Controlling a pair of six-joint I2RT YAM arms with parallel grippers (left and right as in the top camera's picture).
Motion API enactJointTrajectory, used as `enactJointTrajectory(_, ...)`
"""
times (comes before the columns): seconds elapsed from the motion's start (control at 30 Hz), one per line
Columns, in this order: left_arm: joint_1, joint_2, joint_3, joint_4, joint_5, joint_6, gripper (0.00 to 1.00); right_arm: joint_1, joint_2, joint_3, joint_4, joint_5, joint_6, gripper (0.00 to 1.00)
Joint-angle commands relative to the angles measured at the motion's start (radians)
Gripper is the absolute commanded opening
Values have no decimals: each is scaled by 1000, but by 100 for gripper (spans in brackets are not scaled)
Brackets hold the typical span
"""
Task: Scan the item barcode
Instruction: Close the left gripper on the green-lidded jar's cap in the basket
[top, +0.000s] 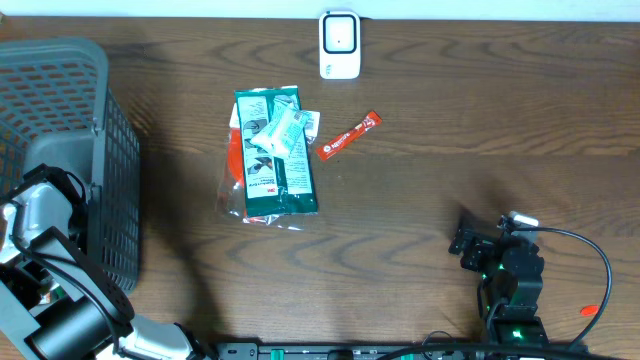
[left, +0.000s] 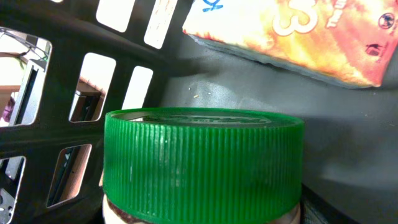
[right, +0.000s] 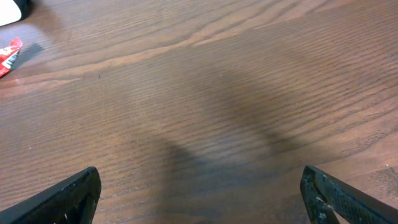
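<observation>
A jar with a ribbed green lid (left: 202, 165) fills the left wrist view, lying on its side inside the grey basket (top: 60, 70). It sits right between the jaws of my left gripper, whose dark fingers show only as slivers at the lower corners, so contact cannot be judged. My left arm (top: 45, 215) reaches down into the basket. The white barcode scanner (top: 339, 45) stands at the table's far edge. My right gripper (right: 202, 199) hovers open over bare wood at the front right, nothing between its fingers.
An orange packet (left: 298, 34) lies in the basket behind the jar. Green and white packets (top: 272, 155) and a red sachet (top: 350, 134) lie mid-table below the scanner. A small red object (top: 590, 310) sits at the right front edge.
</observation>
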Motion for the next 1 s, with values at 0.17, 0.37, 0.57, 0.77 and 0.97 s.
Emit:
enactJointTrajectory(0.17, 6, 6, -8, 44, 64, 2, 75, 2, 0, -2, 0, 5, 13, 99)
enactJointTrajectory(0.37, 6, 6, -8, 55, 72, 2, 75, 2, 0, -2, 0, 5, 12, 99)
enactJointTrajectory(0.57, 6, 6, -8, 65, 72, 2, 59, 2, 0, -2, 0, 5, 12, 99)
enactJointTrajectory(0.77, 6, 6, -15, 92, 72, 2, 39, 2, 0, -2, -1, 5, 13, 99)
enactJointTrajectory(0.97, 6, 6, -15, 92, 69, 11, 27, 2, 0, -2, -6, 5, 13, 99)
